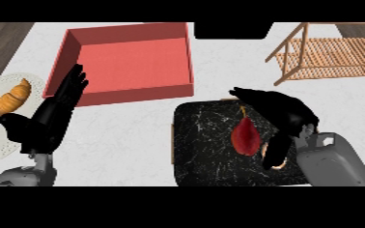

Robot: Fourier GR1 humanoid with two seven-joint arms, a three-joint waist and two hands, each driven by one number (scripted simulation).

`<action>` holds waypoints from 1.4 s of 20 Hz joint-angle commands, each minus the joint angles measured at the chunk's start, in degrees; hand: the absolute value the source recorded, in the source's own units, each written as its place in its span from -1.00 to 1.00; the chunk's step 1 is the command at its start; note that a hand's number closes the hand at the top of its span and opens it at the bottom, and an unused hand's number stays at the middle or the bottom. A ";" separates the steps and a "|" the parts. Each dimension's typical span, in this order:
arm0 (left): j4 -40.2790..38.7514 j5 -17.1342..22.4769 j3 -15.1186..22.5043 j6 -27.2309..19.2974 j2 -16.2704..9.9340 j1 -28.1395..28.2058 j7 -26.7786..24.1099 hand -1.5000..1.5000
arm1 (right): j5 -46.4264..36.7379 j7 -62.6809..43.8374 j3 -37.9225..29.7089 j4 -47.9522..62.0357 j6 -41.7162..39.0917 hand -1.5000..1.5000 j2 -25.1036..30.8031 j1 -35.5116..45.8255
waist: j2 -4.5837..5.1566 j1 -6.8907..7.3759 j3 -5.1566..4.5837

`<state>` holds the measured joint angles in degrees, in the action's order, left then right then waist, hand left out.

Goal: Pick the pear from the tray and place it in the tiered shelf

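Dark red pear (246, 136) lying centre-right on black marbled tray (203, 145), not yet grasped. Right hand (285, 113) arched just beside it, fingers uncurled. Best: close around pear belly, lift straight, carry toward wooden slatted tiered shelf (324, 53) upper right. Left hand (53, 113) resting at left, fingers straight.

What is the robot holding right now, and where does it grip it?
Nothing yet. The red pear lies on the black tray; the right hand arches beside it, open. The left hand rests open.
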<state>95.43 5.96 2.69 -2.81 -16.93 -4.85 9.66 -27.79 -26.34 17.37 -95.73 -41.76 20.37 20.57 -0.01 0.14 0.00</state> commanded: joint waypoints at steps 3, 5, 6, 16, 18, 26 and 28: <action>-0.94 0.75 -3.03 3.23 -0.96 -0.42 -0.14 0.00 | -3.89 -1.11 -1.68 2.53 -3.90 -1.00 1.35 2.09 | 0.01 -0.04 -0.02; 2.39 -0.55 -1.70 2.13 1.22 1.28 1.02 0.00 | -6.25 -3.41 0.65 3.20 -2.51 -1.00 -3.30 0.83 | -0.01 0.10 0.00; -3.03 -0.60 -2.61 3.27 0.58 -1.56 -0.70 0.00 | -3.92 0.03 -2.26 1.02 -6.47 -1.00 2.40 -1.00 | 0.01 -0.25 -0.01; 2.52 -0.77 -5.35 5.71 1.57 -1.48 3.72 0.00 | -13.64 7.92 -0.59 11.51 -0.31 -1.00 -2.27 -1.65 | 0.03 0.09 0.01; 1.29 -1.50 -5.70 6.08 2.21 1.14 -0.31 0.00 | -15.68 7.51 2.48 6.77 1.98 -1.00 -3.47 -7.30 | -0.03 -0.10 0.00; 0.63 -3.51 -6.31 7.17 3.39 -0.58 1.16 0.00 | -16.25 13.41 -1.98 14.77 -1.51 -1.00 -3.80 -3.67 | -0.01 -0.06 0.00; 6.52 -5.27 -3.63 5.47 5.35 2.51 3.39 0.00 | -17.45 13.19 -1.01 16.42 -0.52 -1.00 -5.49 -3.42 | -0.03 0.12 0.01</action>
<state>97.24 1.99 -2.16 3.21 -12.75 -3.96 10.64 -43.91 -13.71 15.89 -81.25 -42.46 16.91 17.56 -0.28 0.12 -0.30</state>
